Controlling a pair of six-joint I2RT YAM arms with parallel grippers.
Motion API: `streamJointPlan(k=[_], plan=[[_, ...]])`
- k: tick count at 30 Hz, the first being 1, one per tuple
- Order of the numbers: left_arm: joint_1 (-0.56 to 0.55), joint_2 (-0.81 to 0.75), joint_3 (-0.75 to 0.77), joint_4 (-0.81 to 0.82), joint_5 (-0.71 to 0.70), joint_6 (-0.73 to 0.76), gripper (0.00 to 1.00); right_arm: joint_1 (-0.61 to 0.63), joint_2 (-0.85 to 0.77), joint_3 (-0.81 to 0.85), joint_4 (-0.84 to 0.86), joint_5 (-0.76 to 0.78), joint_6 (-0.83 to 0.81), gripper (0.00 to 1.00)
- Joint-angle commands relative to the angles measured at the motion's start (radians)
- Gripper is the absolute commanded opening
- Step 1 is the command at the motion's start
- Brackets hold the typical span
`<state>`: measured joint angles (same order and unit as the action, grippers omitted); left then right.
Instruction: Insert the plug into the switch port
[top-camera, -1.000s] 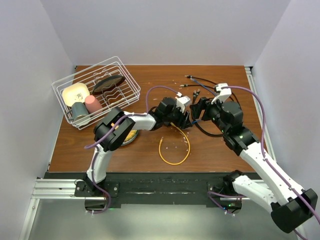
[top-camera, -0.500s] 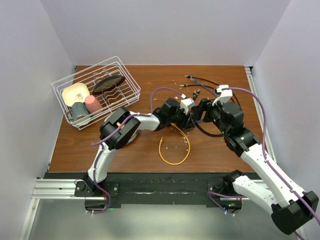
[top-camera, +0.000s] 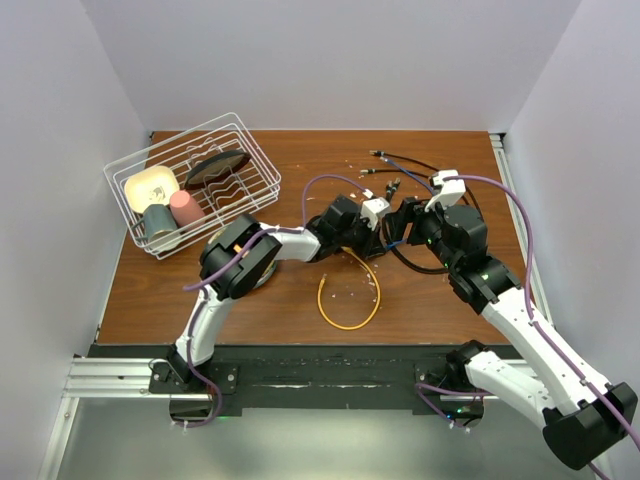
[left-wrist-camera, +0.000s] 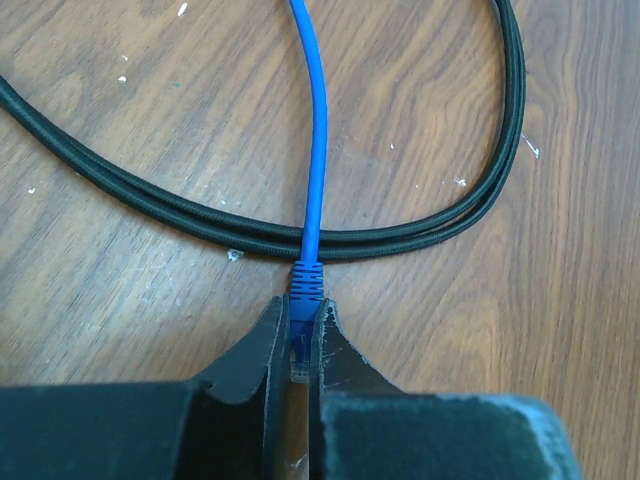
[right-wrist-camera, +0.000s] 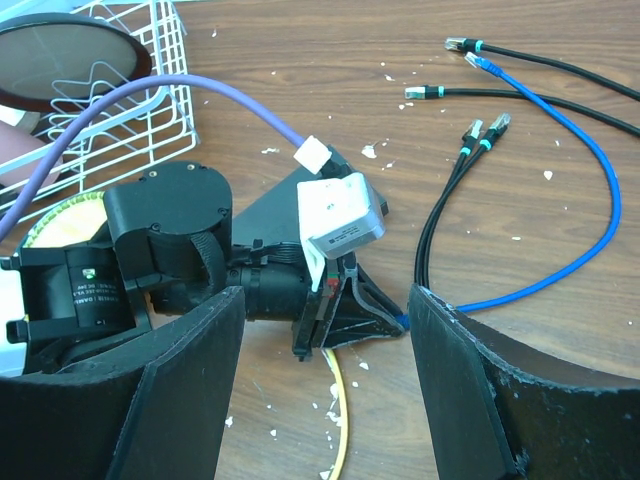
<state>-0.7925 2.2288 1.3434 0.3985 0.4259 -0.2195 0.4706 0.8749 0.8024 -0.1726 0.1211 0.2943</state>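
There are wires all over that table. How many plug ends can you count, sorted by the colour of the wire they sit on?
Black-wire plugs: 4
Blue-wire plugs: 2, one of them pinched in the left pincer
Yellow wire: 1 plug made out
Total: 7 plugs

left gripper (left-wrist-camera: 302, 312) gone from half-open to pinched shut on the blue plug (left-wrist-camera: 306, 283), left elbow (top-camera: 240, 262) shifted a little right, wrist edged right, purple cable (top-camera: 325, 180) loop moved with it
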Motion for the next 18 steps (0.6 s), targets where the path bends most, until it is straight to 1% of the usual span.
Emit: streamJointPlan(k=[1,8,18], plan=[[-0.002,-0.092,-0.035,-0.030,-0.018,0.031,0.00,-0.001,-0.033,0.027,-0.010,0.015,-0.017,0.70],[-0.002,-0.236,-0.099,-0.043,-0.045,0.063,0.00,-0.003,-0.068,0.011,-0.030,-0.011,-0.032,0.70],[0.001,-0.428,-0.171,-0.151,-0.121,0.158,0.00,-0.001,-0.047,0.015,-0.022,-0.069,-0.060,0.70]])
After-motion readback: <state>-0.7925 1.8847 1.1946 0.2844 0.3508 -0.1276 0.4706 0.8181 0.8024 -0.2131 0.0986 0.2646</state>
